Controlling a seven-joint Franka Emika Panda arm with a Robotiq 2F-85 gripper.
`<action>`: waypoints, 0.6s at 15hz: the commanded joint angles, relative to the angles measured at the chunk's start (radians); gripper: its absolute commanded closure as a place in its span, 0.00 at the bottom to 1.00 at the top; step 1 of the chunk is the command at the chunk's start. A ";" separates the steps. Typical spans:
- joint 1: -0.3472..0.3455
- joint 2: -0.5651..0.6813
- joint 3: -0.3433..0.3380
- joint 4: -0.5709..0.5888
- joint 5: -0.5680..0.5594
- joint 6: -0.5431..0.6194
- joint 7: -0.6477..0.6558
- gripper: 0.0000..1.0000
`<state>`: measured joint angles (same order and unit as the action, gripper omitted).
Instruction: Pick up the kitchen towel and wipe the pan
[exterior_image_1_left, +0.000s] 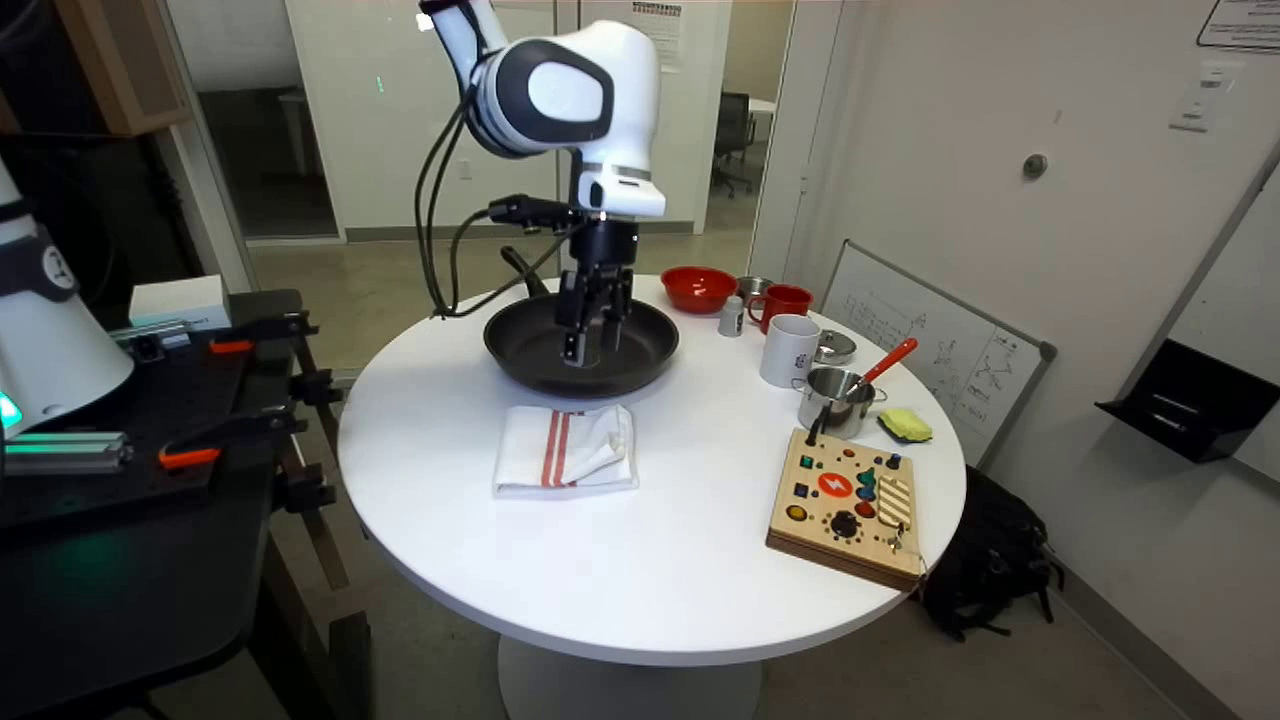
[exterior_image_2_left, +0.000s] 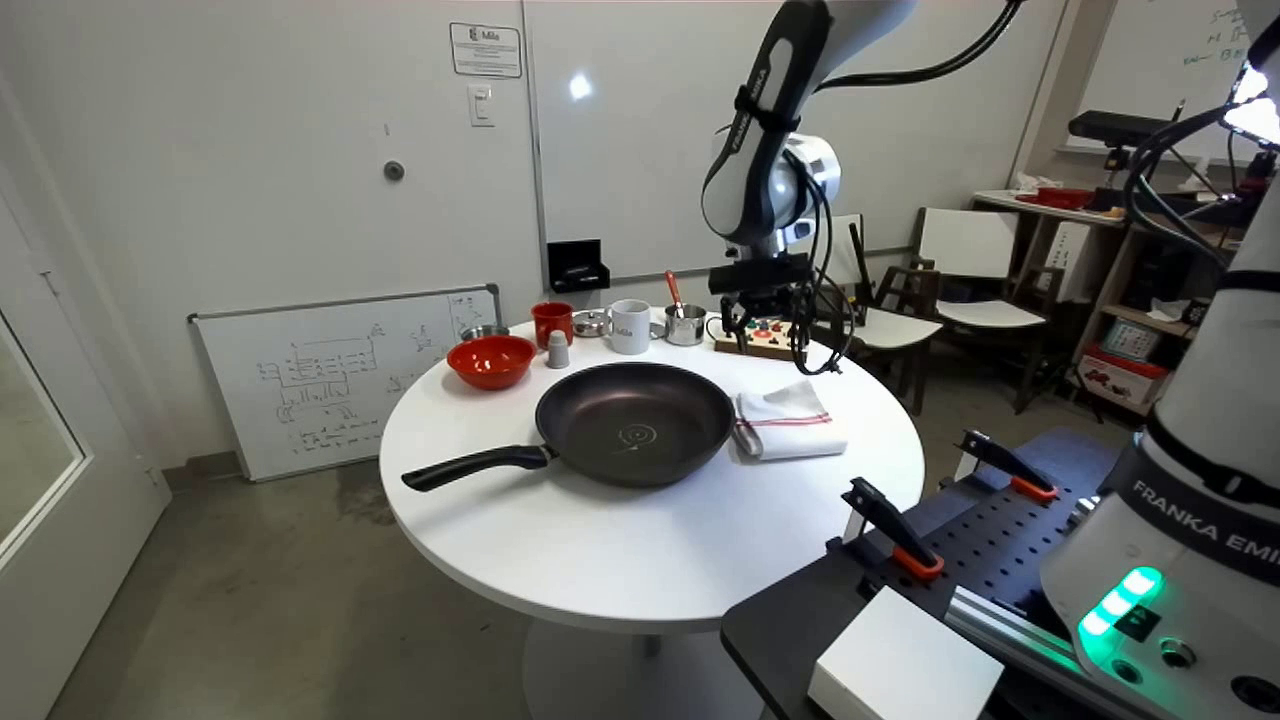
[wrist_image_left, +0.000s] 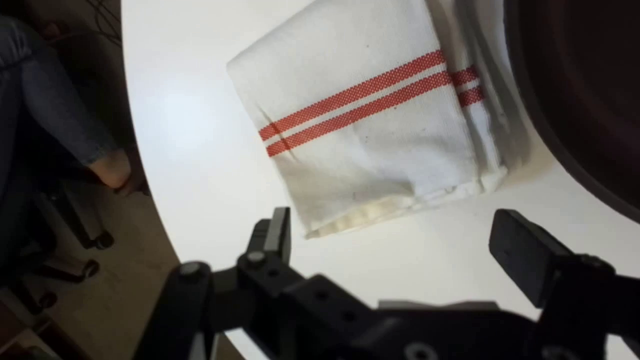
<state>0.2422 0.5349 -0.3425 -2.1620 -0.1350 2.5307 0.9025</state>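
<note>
The kitchen towel (wrist_image_left: 370, 165), white with red stripes, lies folded on the round table, a corner turned over in an exterior view (exterior_image_1_left: 525, 450). Right beside it rests the black pan (exterior_image_2_left: 640, 400), its long handle (exterior_image_2_left: 480, 465) pointing away from the towel. My gripper (exterior_image_1_left: 593, 345) hangs above the table, pointing down; in an exterior view it overlaps the pan. In the wrist view the gripper (wrist_image_left: 392, 230) has its fingers wide apart, with bare tabletop between them. The towel's hemmed edge lies just ahead of the fingertips, apart from them. Part of the pan's rim (wrist_image_left: 537, 120) shows at the right there.
A red bowl (exterior_image_1_left: 700, 290), grey shaker (exterior_image_1_left: 732, 318), red mug (exterior_image_1_left: 787, 303), white mug (exterior_image_1_left: 790, 350), steel pot (exterior_image_1_left: 835, 405), sponge (exterior_image_1_left: 905, 425) and wooden board (exterior_image_1_left: 845, 500) line the table's far side. Someone's jeans-clad leg (wrist_image_left: 60, 105) is beyond the table edge.
</note>
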 joint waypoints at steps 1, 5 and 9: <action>0.017 -0.193 -0.008 -0.126 -0.034 -0.101 0.159 0.00; -0.067 -0.272 0.092 -0.234 0.042 -0.136 0.222 0.00; -0.100 -0.278 0.146 -0.374 0.042 0.129 0.270 0.00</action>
<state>0.1719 0.2863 -0.2351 -2.4263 -0.1044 2.5076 1.1239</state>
